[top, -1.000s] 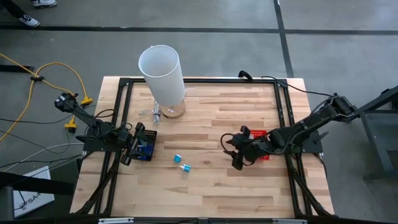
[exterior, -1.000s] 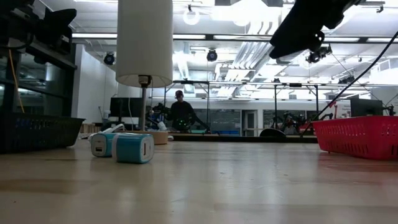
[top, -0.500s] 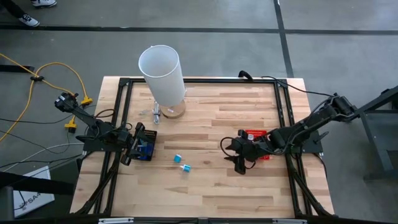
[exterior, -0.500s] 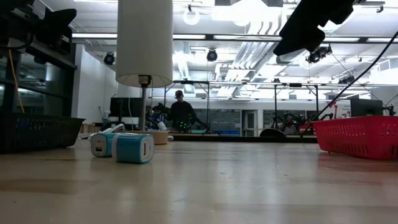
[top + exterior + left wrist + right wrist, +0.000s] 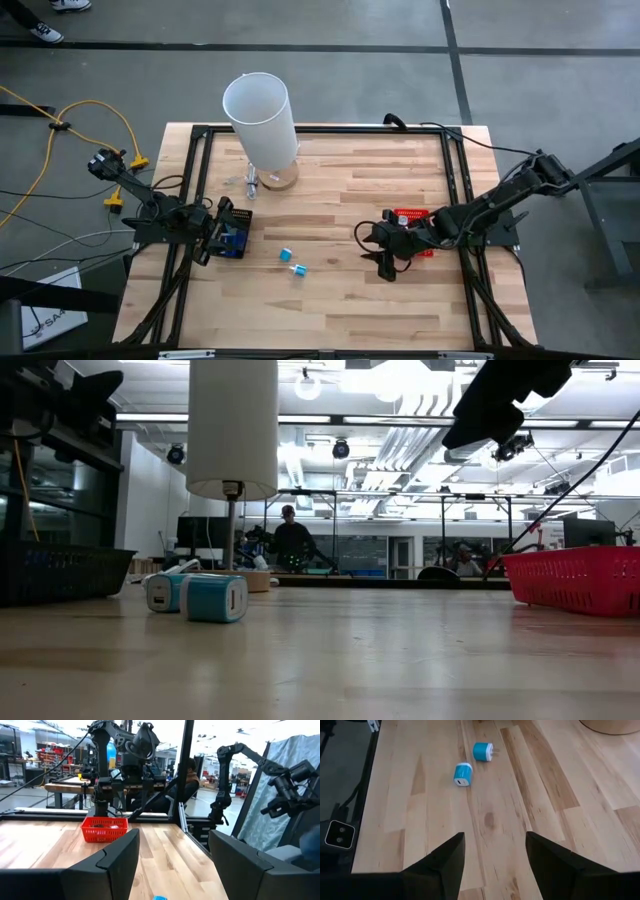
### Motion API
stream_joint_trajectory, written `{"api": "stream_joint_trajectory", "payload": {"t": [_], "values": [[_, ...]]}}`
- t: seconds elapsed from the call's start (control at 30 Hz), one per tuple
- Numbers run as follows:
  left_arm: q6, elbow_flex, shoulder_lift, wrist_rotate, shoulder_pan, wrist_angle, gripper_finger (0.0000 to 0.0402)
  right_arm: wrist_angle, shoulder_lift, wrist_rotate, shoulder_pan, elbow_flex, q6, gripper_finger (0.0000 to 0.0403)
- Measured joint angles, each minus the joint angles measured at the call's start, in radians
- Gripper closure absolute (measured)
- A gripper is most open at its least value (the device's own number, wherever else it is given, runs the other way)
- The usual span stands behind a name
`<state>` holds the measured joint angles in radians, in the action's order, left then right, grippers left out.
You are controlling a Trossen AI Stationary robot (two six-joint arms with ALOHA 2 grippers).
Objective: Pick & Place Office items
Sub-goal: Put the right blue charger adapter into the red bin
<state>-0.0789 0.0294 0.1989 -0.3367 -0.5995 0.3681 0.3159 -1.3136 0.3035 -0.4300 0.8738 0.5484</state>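
The left arm lay low along the left edge of the high view, reaching inward; its left gripper (image 5: 222,240) sat at left of centre with its fingers (image 5: 107,862) spread wide and nothing between them; the right arm stretched in from the right edge, folded low; its right gripper (image 5: 375,250) hung right of centre, fingers (image 5: 447,857) parted, empty.

- We see the wooden table (image 5: 555,820) of pale planks filling most of the view.
- Two small teal-and-white chargers lie on it, close together but not touching: one charger (image 5: 483,751) has its prongs showing, and the other charger (image 5: 462,774) lies just beside it.
- Our right gripper (image 5: 495,857) has its two dark fingers (image 5: 445,865) apart, with bare wood between them.
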Motion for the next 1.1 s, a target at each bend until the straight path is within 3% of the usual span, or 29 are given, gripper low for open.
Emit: {"api": "stream_joint_trajectory", "payload": {"t": [0.37, 0.63, 0.87, 1.1], "values": [[-0.001, 0.0, 0.0, -0.006, 0.0, 0.049, 0.0169, -0.011, 0.0, 0.0, 0.0, 0.0, 0.0, 0.0207], [-0.02, 0.006, 0.051, -0.171, 0.0, 0.048, 0.0169, -0.015, 0.0, 0.0, 0.0, 0.0, 0.0, 0.0207], [-0.053, 0.059, 0.19, -0.229, -0.01, 0.048, 0.0169, -0.014, 0.0, 0.0, 0.0, 0.0, 0.0, 0.0207], [-0.072, 0.2, 0.434, -0.306, -0.037, 0.027, 0.0169, -0.015, 0.0, 0.0, 0.0, 0.0, 0.0, 0.0207]]}}
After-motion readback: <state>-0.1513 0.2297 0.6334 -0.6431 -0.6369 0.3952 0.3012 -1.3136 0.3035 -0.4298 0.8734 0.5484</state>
